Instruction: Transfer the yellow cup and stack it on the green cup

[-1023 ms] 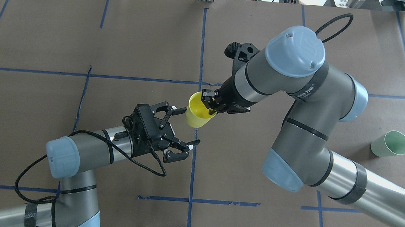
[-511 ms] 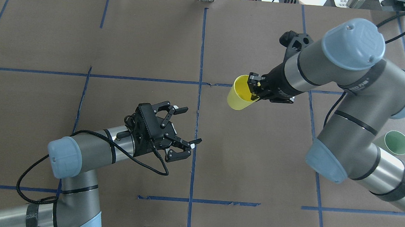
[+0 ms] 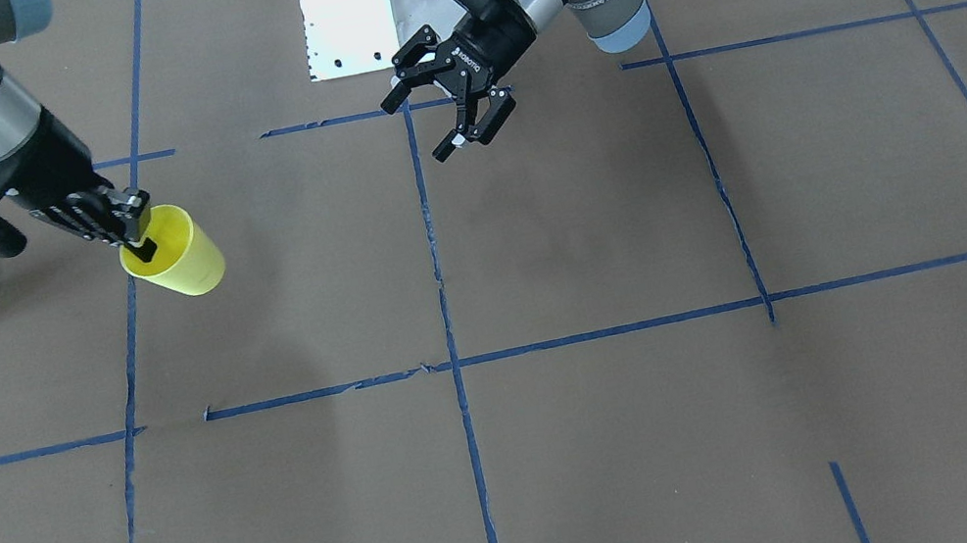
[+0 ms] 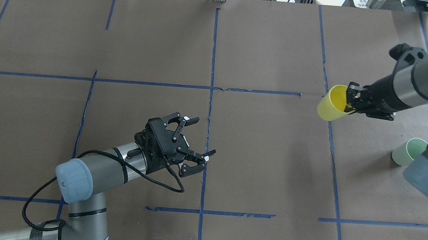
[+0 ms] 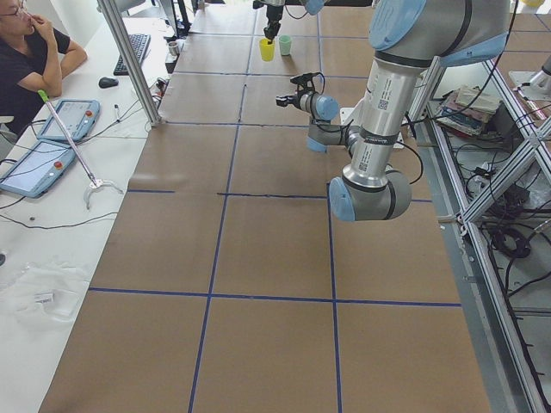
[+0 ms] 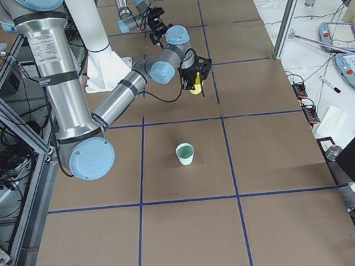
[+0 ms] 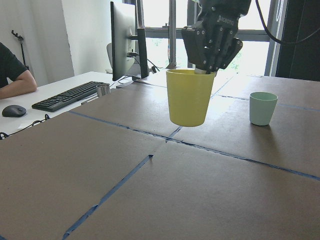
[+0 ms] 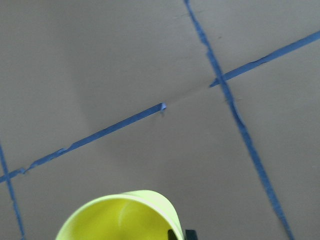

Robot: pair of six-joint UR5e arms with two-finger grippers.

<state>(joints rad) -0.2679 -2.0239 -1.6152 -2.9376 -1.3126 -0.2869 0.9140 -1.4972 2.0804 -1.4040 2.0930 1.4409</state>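
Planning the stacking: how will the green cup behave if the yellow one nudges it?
The green cup looks small, thin-walled and empty, so it is probably light and easy to slide. It stands on its narrower base, so an off-centre bump from the yellow cup may tip it. Tipped, its taper would likely roll it in a curve.

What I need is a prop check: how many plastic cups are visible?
2. The yellow cup hangs above the table in the right hand, pinched at its rim; the green cup stands upright on the table, apart from it.
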